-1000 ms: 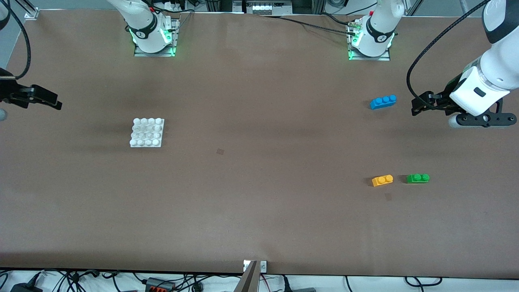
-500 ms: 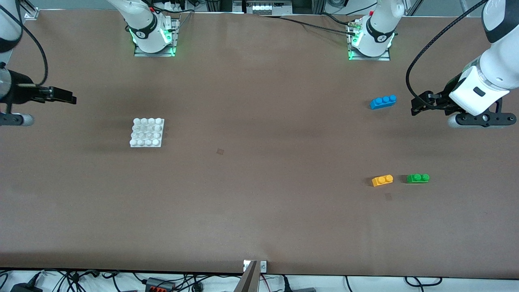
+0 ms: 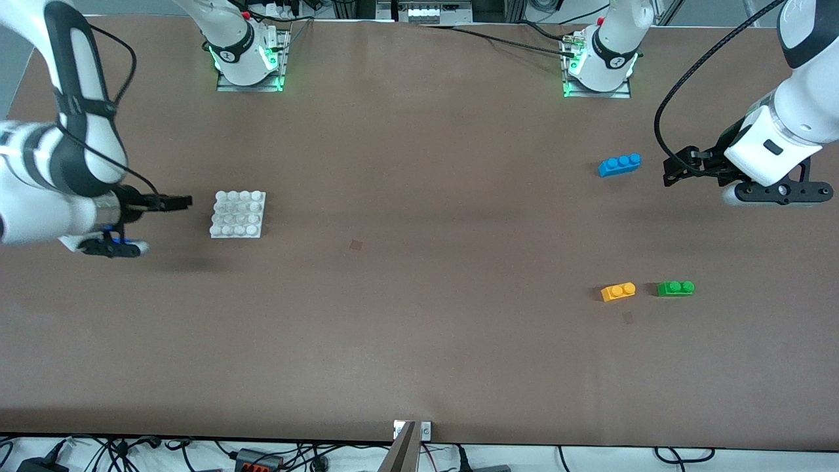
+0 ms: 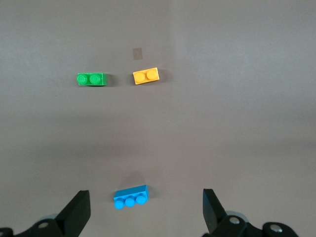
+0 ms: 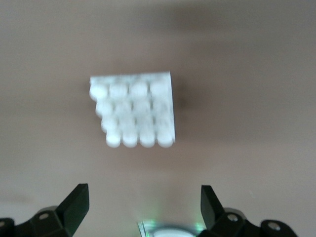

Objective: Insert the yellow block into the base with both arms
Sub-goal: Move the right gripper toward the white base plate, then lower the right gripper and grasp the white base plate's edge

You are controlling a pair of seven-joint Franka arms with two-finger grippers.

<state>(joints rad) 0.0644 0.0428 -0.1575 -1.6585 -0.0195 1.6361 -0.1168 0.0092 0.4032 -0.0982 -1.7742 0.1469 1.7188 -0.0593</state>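
Yellow block [image 3: 618, 291] lies on brown table [image 3: 419, 341] — both claws, left [image 3: 670, 172] and right [image 3: 180, 202], spread empty.

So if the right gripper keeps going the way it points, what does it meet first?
Probably the base: the open right gripper points at it from the right arm's end of the table, nothing between. Its height above the table is unclear.
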